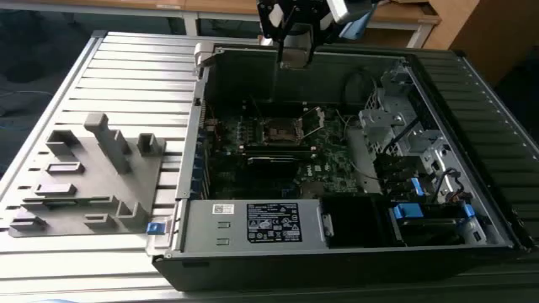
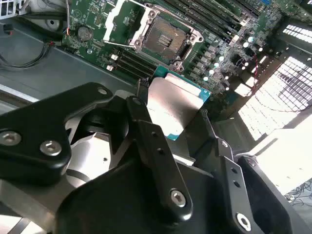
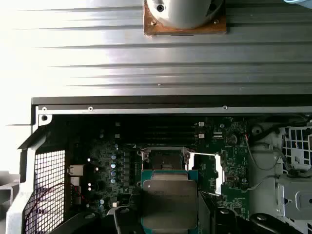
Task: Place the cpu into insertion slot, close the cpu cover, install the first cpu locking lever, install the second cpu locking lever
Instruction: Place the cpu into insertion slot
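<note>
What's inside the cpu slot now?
Nothing seated: insertion slot shows bare contacts, cpu cover swung open beside it. The cpu, held in the claw, covers one slot edge in the first wrist view.

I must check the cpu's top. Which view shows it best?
The first wrist view: the cpu faces the camera, top plain. The second wrist view shows it slanted in the claw; the exterior view, little of it.
</note>
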### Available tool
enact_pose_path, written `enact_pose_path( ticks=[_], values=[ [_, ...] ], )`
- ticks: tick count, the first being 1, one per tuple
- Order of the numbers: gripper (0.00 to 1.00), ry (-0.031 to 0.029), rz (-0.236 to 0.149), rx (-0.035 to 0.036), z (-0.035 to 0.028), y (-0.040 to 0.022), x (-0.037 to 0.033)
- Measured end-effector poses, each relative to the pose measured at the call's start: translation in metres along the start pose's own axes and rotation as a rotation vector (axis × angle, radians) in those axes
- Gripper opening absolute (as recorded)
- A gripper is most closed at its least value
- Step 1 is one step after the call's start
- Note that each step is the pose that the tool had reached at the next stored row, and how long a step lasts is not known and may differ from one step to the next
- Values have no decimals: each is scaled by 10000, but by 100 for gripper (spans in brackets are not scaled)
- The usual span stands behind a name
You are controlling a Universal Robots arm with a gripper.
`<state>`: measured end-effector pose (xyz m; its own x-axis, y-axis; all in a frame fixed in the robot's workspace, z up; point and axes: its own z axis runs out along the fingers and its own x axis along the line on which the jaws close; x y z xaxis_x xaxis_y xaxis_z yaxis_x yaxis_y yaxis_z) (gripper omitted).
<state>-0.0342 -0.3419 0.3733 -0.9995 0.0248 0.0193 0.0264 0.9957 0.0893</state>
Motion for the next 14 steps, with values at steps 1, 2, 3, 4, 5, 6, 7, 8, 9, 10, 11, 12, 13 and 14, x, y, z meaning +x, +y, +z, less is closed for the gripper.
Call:
enact_pose_path(
  ticks=[1, 2, 3, 4, 5, 6, 7, 8, 9, 10, 11, 12, 13, 14],
  values=[
    [54, 0, 0, 1, 0, 0, 0],
    [54, 0, 0, 0, 1, 0, 0],
    [54, 0, -1, 1, 2, 0, 0],
    [54, 0, 0, 0, 2, 0, 0],
    [54, 0, 0, 0, 3, 0, 0],
    [54, -1, 0, -2, 5, 0, 0],
    [54, -1, 0, -3, 8, 0, 0],
    [54, 0, 0, -1, 11, -1, 0],
    [54, -1, 0, -1, 16, -1, 0],
    [54, 0, 0, -1, 22, -2, 0],
    [54, 0, 0, -1, 28, -3, 0],
    [54, 0, 0, 0, 33, -3, -1],
    [54, 0, 0, 1, 38, -3, -1],
    [54, 0, 0, 0, 42, -4, -1]
  ],
)
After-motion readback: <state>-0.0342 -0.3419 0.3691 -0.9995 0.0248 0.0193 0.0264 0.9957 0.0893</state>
